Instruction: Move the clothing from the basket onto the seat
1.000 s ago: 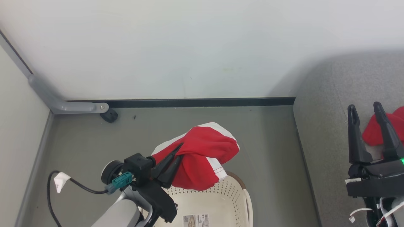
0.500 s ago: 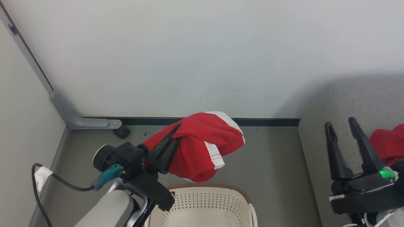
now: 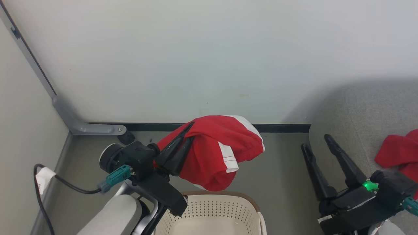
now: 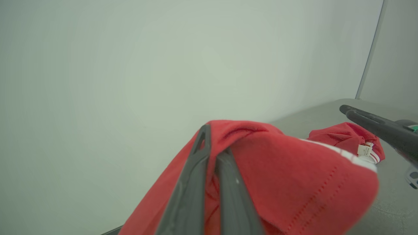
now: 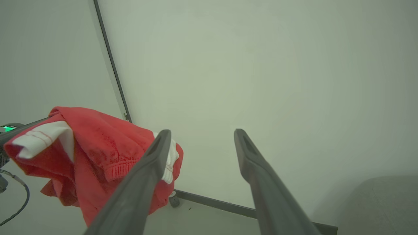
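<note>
L gripper (image 3: 192,130) clamped red-and-white fabric garment (image 3: 212,163) above cream perforated plastic basket (image 3: 212,212); R gripper (image 3: 315,141) stood wide, empty, by grey fabric seat (image 3: 375,107).

The clothing (image 3: 212,153) is bright red with a white panel crossed by thin red stitch lines. A second garment (image 3: 395,151) is the same red, on the grey, finely woven seat (image 3: 365,114). The basket (image 3: 212,212) is cream-white, dotted with rows of small holes, under a brown rim. The left gripper (image 3: 191,130) and right gripper (image 3: 315,141) are black. The floor (image 3: 277,169) is grey-green and the skirting (image 3: 277,127) black.
</note>
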### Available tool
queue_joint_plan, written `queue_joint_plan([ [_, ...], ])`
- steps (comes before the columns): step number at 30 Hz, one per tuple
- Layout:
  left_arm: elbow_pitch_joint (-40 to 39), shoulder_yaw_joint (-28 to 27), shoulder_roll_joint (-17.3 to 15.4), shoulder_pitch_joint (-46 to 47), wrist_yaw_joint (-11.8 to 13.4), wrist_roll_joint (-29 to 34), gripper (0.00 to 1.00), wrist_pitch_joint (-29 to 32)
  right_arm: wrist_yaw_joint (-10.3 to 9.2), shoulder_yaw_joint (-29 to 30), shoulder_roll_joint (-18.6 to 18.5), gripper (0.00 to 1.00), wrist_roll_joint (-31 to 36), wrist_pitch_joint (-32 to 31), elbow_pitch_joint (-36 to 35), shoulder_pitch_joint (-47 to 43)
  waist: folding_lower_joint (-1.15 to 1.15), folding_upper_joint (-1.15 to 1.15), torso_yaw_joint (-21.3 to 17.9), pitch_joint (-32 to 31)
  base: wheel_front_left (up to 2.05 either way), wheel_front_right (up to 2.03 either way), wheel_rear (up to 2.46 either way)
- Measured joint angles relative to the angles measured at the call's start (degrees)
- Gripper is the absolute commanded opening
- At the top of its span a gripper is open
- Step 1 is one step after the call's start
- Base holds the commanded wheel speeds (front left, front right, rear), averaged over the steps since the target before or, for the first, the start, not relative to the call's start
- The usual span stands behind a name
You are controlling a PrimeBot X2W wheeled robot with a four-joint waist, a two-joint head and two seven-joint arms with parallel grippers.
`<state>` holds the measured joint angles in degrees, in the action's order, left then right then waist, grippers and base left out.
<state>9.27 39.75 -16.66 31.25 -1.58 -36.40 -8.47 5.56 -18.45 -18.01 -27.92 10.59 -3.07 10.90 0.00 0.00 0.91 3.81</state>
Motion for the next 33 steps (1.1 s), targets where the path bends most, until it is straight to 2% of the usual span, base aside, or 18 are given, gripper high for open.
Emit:
queue_joint_plan([
  [12, -1.36, 2.19, 0.75, 0.15, 0.56, 0.00, 0.00, 3.69, 1.09, -10.79, -0.18, 1.00, 3.47, -5.50, 1.64, 6.27, 0.00, 0.00, 0.88, 0.62, 0.00, 0.00, 0.00],
  [16, -1.52, 3.01, 1.48, 0.18, 0.55, 0.00, 0.00, 4.37, 1.34, -12.83, -0.82, 1.00, 3.77, -7.03, 2.27, 7.40, 0.00, 0.00, 1.38, 0.78, 0.00, 0.00, 0.00],
  [25, -1.53, 4.05, 2.46, 1.25, 0.46, -0.18, 0.00, 5.94, 1.52, -22.01, -3.98, 1.00, 6.23, -11.62, 4.46, 12.28, 0.00, 0.00, 3.66, 1.26, 0.00, 0.00, 0.00],
  [33, -1.53, 6.41, 3.16, 1.26, -0.46, -0.16, 0.00, 6.94, 1.52, -23.57, -4.24, 1.00, 6.36, -12.63, 7.19, 16.34, 0.00, 0.00, 5.18, 1.15, 0.00, 0.00, 0.00],
])
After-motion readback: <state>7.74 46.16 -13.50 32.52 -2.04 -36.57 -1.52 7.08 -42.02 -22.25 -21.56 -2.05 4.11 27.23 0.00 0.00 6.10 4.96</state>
